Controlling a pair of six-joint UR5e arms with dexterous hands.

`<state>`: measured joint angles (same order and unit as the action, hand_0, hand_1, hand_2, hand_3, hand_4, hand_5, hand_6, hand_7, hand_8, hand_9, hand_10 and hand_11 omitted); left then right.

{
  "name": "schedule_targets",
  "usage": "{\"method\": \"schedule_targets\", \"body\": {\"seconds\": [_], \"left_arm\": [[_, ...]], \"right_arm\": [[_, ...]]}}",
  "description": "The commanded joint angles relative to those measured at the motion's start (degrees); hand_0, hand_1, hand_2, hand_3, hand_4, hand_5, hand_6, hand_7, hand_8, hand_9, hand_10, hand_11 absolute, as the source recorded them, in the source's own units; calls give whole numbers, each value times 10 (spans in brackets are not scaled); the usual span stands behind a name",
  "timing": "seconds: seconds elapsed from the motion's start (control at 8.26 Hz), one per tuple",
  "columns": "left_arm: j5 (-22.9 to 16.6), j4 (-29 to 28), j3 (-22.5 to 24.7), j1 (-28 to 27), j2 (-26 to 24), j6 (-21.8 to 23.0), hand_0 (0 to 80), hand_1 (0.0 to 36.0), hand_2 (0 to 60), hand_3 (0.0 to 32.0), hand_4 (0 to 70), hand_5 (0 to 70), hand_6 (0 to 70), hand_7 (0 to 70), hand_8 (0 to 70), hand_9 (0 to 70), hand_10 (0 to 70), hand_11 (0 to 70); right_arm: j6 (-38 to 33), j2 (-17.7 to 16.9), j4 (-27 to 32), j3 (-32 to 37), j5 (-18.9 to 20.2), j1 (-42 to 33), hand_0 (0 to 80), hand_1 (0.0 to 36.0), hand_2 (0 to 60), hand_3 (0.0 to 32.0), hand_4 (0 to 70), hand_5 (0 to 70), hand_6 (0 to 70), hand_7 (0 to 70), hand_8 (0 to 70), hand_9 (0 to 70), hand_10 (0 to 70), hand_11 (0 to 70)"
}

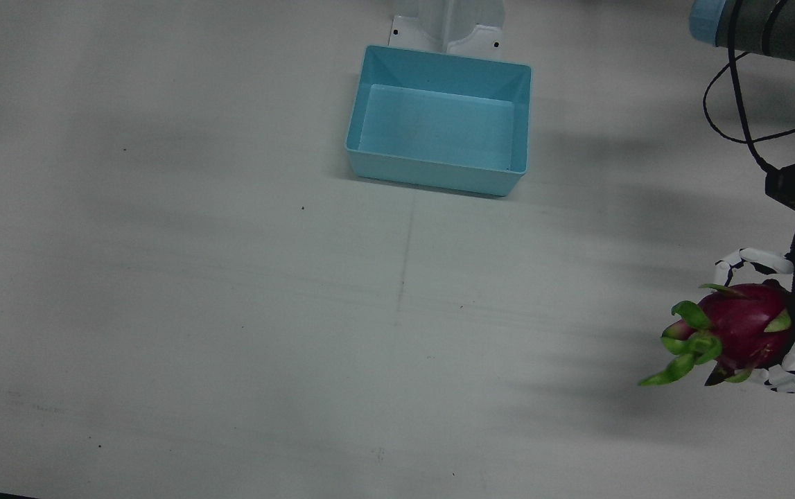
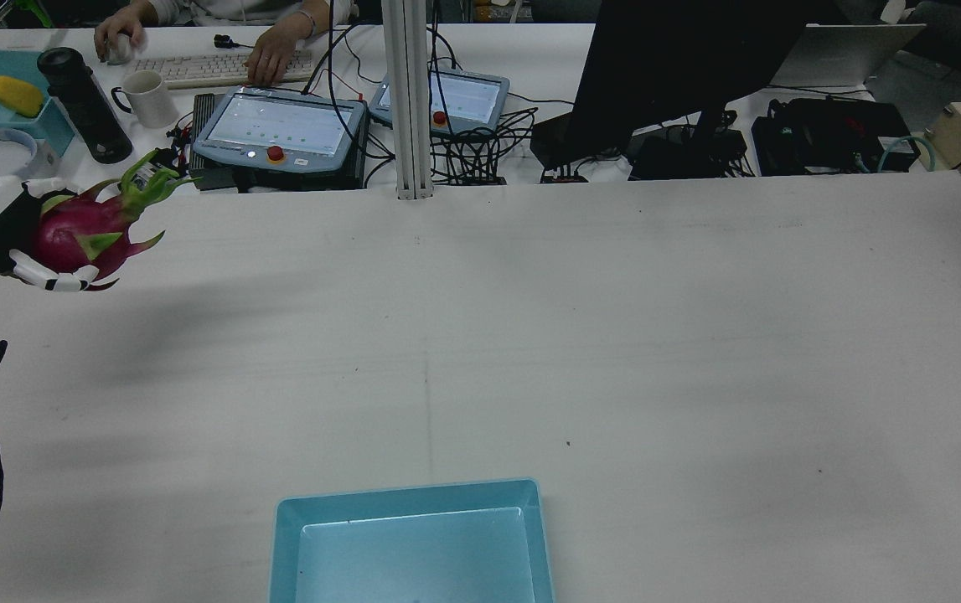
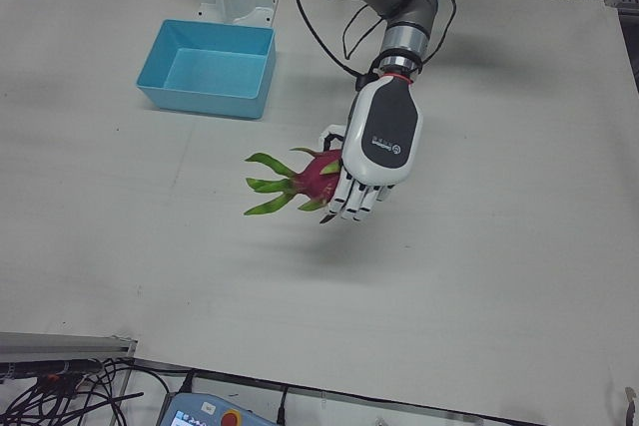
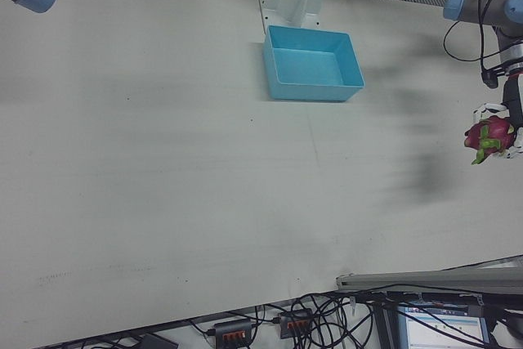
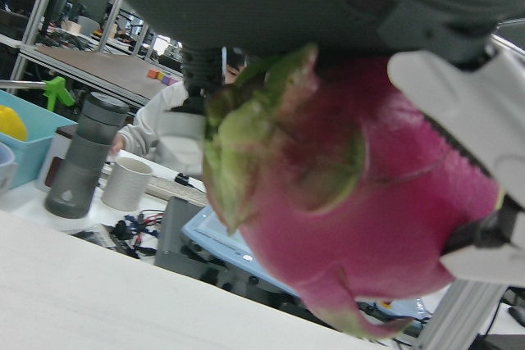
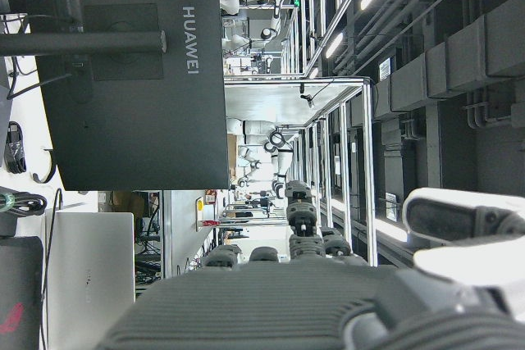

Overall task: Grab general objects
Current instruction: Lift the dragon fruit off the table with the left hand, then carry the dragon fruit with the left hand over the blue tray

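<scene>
The matt white tabletop (image 1: 231, 312) looks faintly scuffed. The light-blue rectangular plastic bin (image 1: 439, 119) is smooth with a slight sheen. The magenta dragon fruit (image 1: 744, 333) appears waxy-skinned.

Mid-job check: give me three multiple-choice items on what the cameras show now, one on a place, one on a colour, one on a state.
1. Where is the dragon fruit?
A. inside the bin
B. in the left robot hand, away from the bin
C. lying on the table beside the bin

2. What colour is the bin?
A. light blue
B. red
C. yellow

3. What state is the bin in?
A. holding a fruit
B. tipped on its side
C. upright and empty

Answers:
1. B: the left robot hand has its fingers wrapped around the fruit, and the left-front view shows a shadow beneath it on the table.
2. A: its walls and floor are light blue in every view.
3. C: the front view shows its bare floor, opening upward.
</scene>
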<state>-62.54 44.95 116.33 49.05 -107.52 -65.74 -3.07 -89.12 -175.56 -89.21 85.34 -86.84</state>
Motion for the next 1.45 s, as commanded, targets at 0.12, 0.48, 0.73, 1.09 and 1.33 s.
{"method": "schedule_targets", "body": {"seconds": [0.12,0.48,0.73,1.09,1.33], "left_arm": [[-153,-182,-7,77,-16,62,457,267,600,0,250,700,374,504,380,489,700,700],[-275,-274,-3,70,-18,64,480,303,600,0,370,700,531,641,563,700,700,700],[-338,-275,10,42,-43,66,511,325,600,0,430,700,604,700,660,700,700,700],[-365,-235,70,-78,-47,60,557,353,600,0,442,700,620,700,657,700,700,700],[-383,-186,97,-111,-76,57,581,360,600,0,455,700,631,700,669,700,700,700]], "right_arm": [[0,0,0,0,0,0,0,0,0,0,0,0,0,0,0,0,0,0],[-1,0,0,0,0,0,0,0,0,0,0,0,0,0,0,0,0,0],[0,0,0,0,0,0,0,0,0,0,0,0,0,0,0,0,0,0],[0,0,0,0,0,0,0,0,0,0,0,0,0,0,0,0,0,0],[0,0,0,0,0,0,0,0,0,0,0,0,0,0,0,0,0,0]]}}
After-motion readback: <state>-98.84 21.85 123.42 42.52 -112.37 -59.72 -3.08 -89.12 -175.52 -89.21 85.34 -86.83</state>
